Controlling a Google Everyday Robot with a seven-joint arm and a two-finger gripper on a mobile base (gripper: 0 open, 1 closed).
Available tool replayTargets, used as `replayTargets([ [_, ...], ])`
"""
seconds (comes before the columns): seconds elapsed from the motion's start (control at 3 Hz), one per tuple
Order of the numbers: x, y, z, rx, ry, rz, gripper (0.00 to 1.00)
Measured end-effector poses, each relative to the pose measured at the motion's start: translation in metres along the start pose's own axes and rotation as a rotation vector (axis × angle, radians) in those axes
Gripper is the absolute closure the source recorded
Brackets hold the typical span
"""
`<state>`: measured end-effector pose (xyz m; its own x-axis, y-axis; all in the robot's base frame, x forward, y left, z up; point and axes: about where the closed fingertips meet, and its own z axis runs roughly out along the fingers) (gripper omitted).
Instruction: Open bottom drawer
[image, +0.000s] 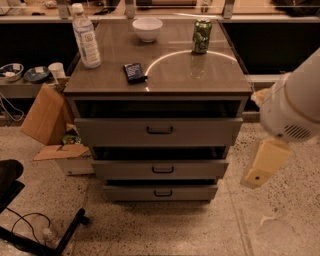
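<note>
A grey metal cabinet stands in the middle of the camera view with three drawers. The bottom drawer has the slimmest front and a small dark pull handle at its centre. It sits just above the floor, with a dark gap above its front. The mid-height drawer and the tallest drawer are above it. My arm's white housing is at the right edge. My gripper, a tan part below the housing, hangs to the right of the cabinet, apart from all drawers.
On the cabinet top stand a water bottle, a white bowl, a green can and a dark packet. A cardboard box leans at the left. A chair base and cables lie at the lower left.
</note>
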<state>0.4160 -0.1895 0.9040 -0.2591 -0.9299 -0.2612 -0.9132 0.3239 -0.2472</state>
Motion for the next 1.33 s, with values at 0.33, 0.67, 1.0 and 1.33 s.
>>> replayTargets([
  [0.33,0.027,0.017,0.124,-0.019,0.102,0.042,0.00],
  [0.67,0.051,0.031,0.219,-0.086,0.211,0.038,0.00],
  [1.0,0.070,0.041,0.285,-0.176,0.245,0.080,0.00],
  [1.33,0.075,0.050,0.301,-0.213,0.249,0.088,0.00],
])
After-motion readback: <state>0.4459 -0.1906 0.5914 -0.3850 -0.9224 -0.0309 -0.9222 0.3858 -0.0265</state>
